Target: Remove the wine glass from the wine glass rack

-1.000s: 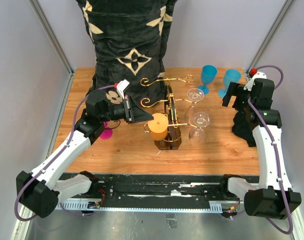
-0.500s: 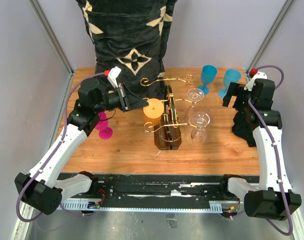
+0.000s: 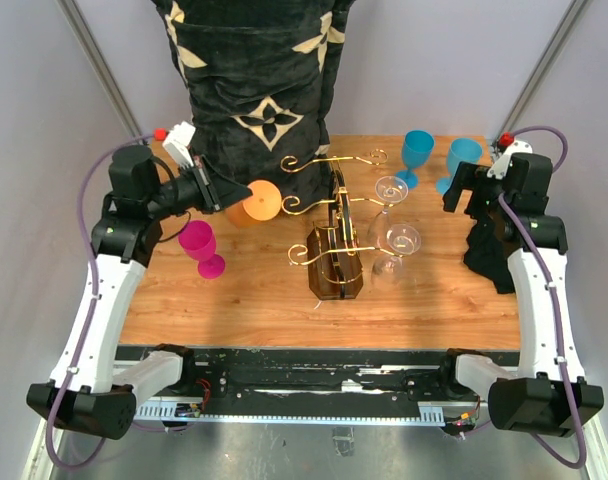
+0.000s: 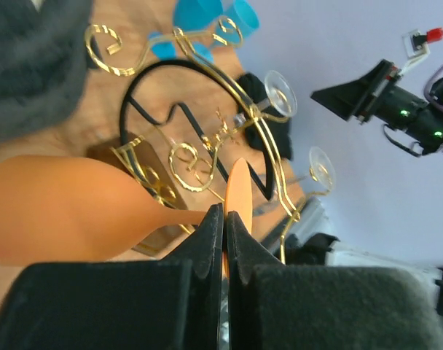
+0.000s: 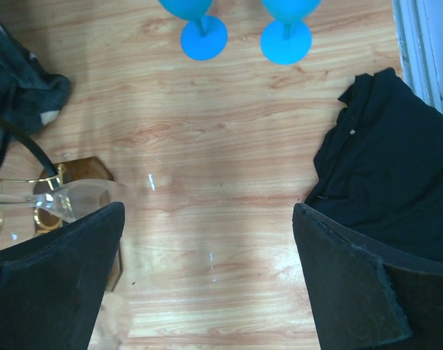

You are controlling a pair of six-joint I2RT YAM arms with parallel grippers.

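Note:
The wine glass rack (image 3: 334, 245) has gold scroll arms on a dark brown body and stands mid-table. It also shows in the left wrist view (image 4: 200, 146). My left gripper (image 3: 219, 192) is shut on the stem of an orange wine glass (image 3: 256, 201) and holds it in the air, left of the rack and clear of it. In the left wrist view my gripper (image 4: 225, 215) pinches the stem between the orange bowl (image 4: 61, 211) and the foot. Two clear wine glasses (image 3: 391, 188) (image 3: 399, 241) hang on the rack's right side. My right gripper (image 3: 466, 190) is open and empty, to the right of the rack.
A pink glass (image 3: 199, 247) stands below the left gripper. Two blue glasses (image 3: 417, 150) (image 3: 462, 158) stand at the back right; their feet show in the right wrist view (image 5: 203, 36). A black cloth (image 3: 484, 255) lies by the right arm. Patterned dark fabric (image 3: 259, 90) hangs at the back.
My left arm has carried the orange glass away from the rack's left arm, to the left and toward the back. The right arm has not moved.

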